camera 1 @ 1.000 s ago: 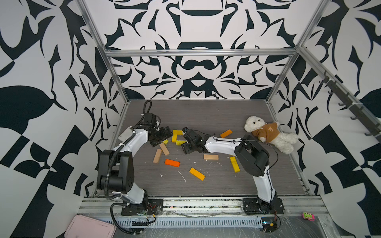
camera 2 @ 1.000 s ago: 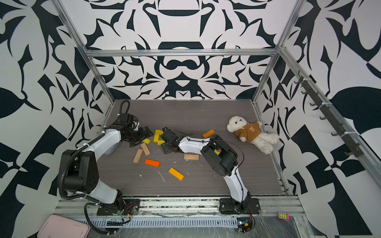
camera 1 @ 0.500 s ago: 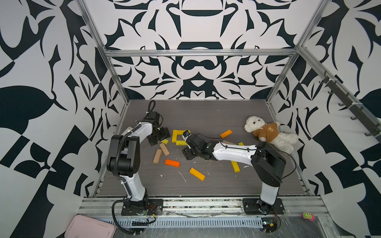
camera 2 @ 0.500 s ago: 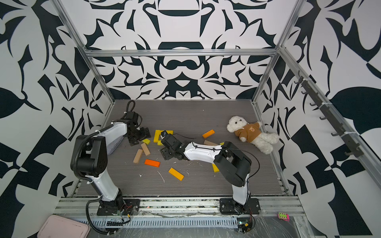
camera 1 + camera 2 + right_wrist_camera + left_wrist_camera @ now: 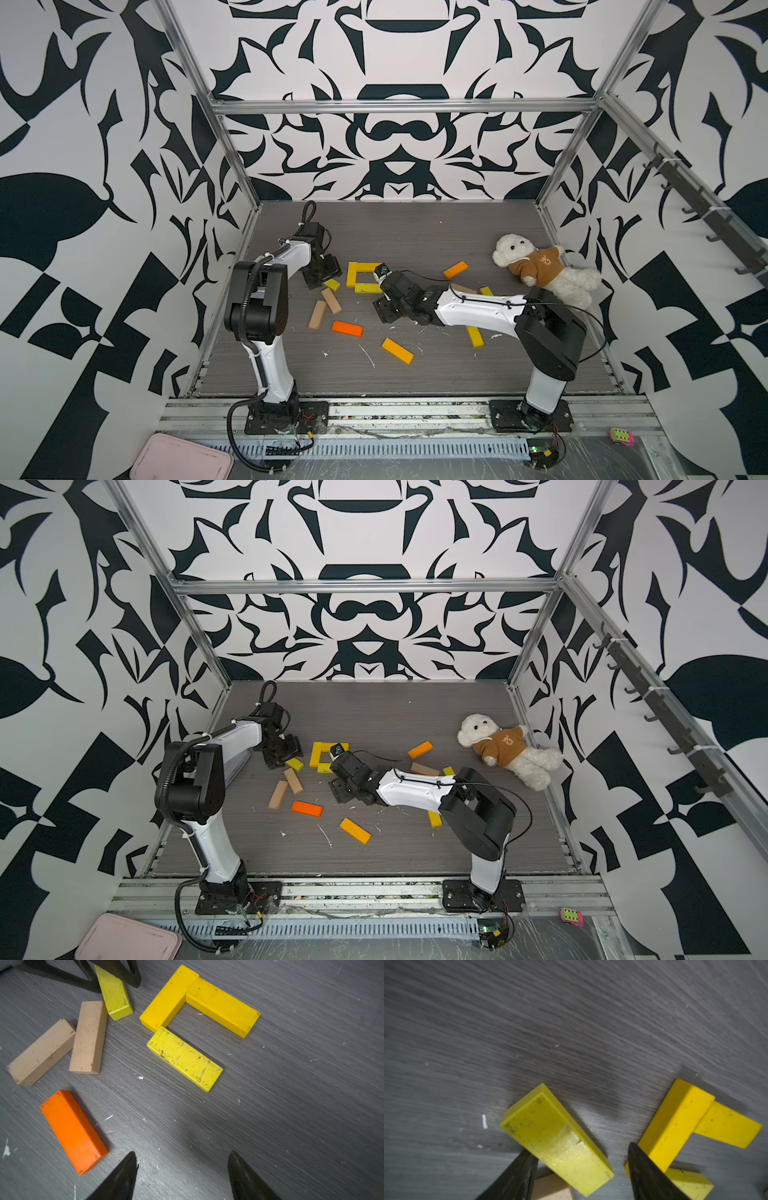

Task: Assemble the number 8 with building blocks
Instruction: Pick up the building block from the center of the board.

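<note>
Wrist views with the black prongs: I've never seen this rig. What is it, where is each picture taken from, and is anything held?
Two robot arms work over a grey table. The wide pictures look down from overhead; each close-up comes from a camera on one arm's wrist, and the black prongs are that hand's fingers. The left hand straddles a lime block, gap on one side, so not gripped. The right hand is open over bare table. Three yellow blocks form an open square; tan blocks, an orange block and a teddy bear lie around.
</note>
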Motion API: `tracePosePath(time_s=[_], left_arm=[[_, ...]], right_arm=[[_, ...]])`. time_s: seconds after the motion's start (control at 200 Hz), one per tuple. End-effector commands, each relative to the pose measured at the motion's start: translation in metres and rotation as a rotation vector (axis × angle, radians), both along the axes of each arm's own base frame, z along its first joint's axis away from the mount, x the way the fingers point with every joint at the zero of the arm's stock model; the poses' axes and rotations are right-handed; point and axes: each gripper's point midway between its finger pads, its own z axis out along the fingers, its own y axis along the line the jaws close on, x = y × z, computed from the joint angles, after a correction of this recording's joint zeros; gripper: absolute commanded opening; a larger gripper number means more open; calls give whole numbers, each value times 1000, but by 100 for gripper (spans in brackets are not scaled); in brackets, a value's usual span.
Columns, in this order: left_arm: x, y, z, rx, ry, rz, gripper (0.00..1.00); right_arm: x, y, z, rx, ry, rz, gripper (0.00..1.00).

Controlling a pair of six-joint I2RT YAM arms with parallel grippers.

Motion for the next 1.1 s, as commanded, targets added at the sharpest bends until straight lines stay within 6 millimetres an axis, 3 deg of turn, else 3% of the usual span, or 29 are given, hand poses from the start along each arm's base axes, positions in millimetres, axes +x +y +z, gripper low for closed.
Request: tracePosePath(time_s=[0.0,0.085,0.345,0.565,0.68,0.855,1.095], left_arm=[[5,1,-4,18,17,-9,65],[9,2,-8,33,28,-22,64],[10,-3,-20,90,54,-82,47],[14,2,-18,162,46,-121,32],[14,4,-8,212,24,-157,30],[19,-4,25,249,-105,-210,27],[7,-18,57,199,-226,-239,26]], right_arm=[[3,1,17,38,-40,-15,72],[3,0,16,35,-37,-16,72],[7,-9,17,14,-68,-55,71],[7,-12,19,16,-74,-61,70],[6,-14,20,15,-76,-64,69],[5,-14,19,21,-75,-63,68],[4,-14,19,25,-74,-62,68]])
